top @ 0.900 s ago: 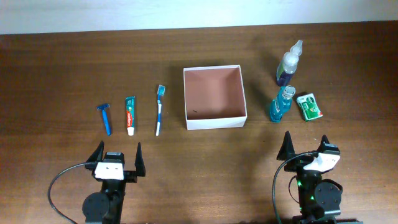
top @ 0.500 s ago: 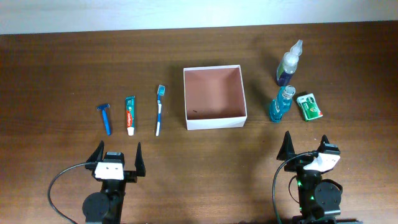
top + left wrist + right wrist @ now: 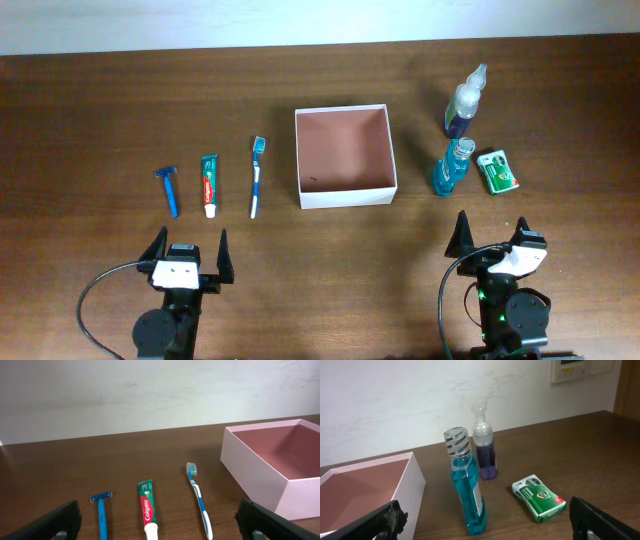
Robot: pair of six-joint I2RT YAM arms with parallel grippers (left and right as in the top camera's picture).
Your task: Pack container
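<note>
The container [image 3: 347, 194] is a square white box with a reddish-brown inside, empty, at the table's middle; it also shows in the left wrist view [image 3: 260, 477] and the right wrist view [image 3: 410, 485]. Left of it lie a toothbrush [image 3: 256, 177], a toothpaste tube [image 3: 209, 184] and a blue razor [image 3: 170, 189]. Right of it stand a blue mouthwash bottle [image 3: 450, 168] and a purple pump bottle [image 3: 465, 101], with a green packet [image 3: 498, 171] lying beside them. My left gripper [image 3: 186, 252] is open and empty near the front edge. My right gripper [image 3: 492, 238] is open and empty, in front of the bottles.
A white wall runs behind the table's far edge [image 3: 320, 42]. A black cable [image 3: 95, 290] loops by the left arm's base.
</note>
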